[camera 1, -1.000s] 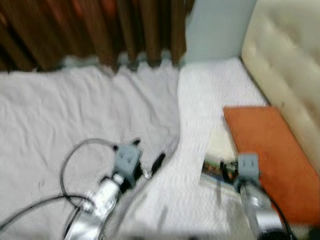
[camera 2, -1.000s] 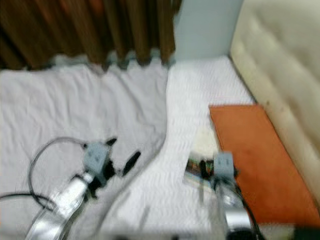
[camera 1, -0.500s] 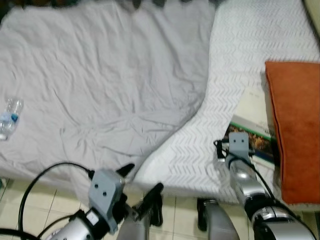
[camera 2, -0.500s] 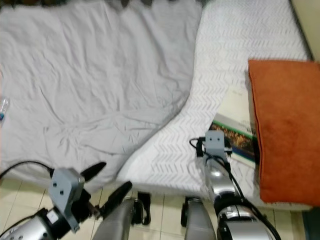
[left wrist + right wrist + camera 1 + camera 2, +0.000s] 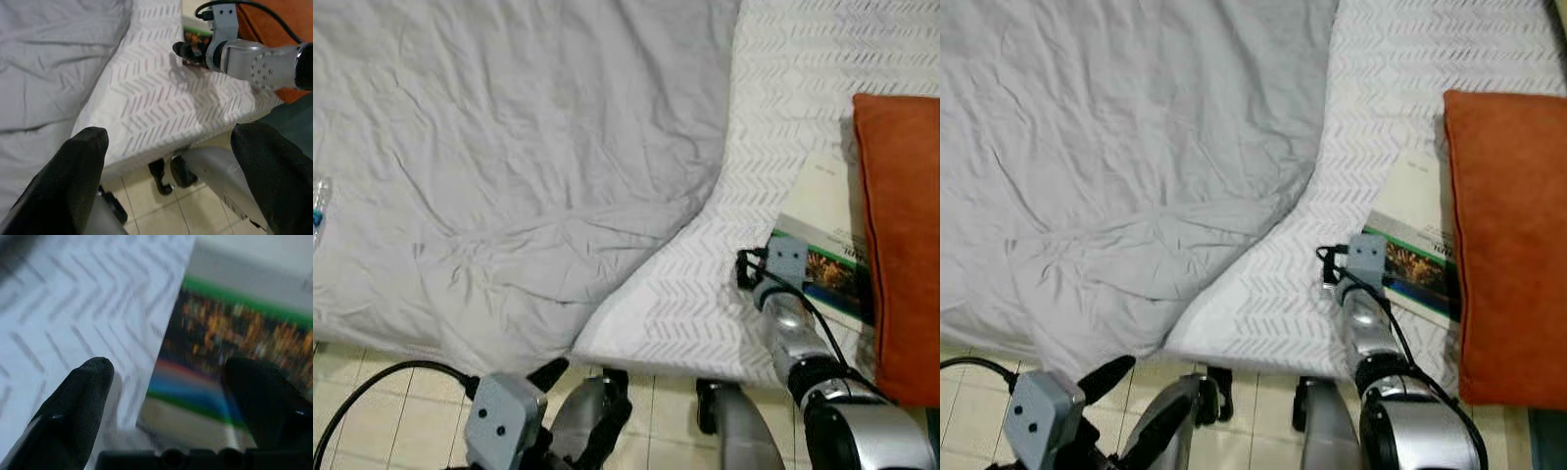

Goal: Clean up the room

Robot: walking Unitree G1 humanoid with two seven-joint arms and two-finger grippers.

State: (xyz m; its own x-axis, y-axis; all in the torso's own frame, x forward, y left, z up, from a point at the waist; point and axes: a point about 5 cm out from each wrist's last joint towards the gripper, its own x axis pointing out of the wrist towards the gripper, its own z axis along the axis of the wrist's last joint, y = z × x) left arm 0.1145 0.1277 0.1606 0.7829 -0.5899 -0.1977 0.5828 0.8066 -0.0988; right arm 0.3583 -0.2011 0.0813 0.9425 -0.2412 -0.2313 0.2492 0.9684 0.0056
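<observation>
A book point(image 5: 827, 264) with a green stripe and a picture cover lies on the white chevron mattress point(image 5: 783, 88), tucked against an orange pillow point(image 5: 901, 235). My right gripper point(image 5: 171, 382) is open at the book's near corner, one finger point(image 5: 83, 391) over the mattress and the other over the cover point(image 5: 210, 333). Its silver arm point(image 5: 793, 333) reaches in from the bed's front edge. My left gripper point(image 5: 171, 137) hangs open in front of the bed, holding nothing. Its wrist view looks across at the right gripper and the book point(image 5: 195, 36).
A crumpled grey duvet point(image 5: 509, 147) covers the bed's left part. A clear plastic bottle point(image 5: 316, 208) lies on it at the far left edge of view. Beige floor tiles point(image 5: 372, 401) and my own legs point(image 5: 734, 436) show below the bed's front edge.
The view has tilted down towards the bed's front edge. My left gripper has moved from over the duvet to in front of the bed's edge. The right gripper has come down to the book's corner.
</observation>
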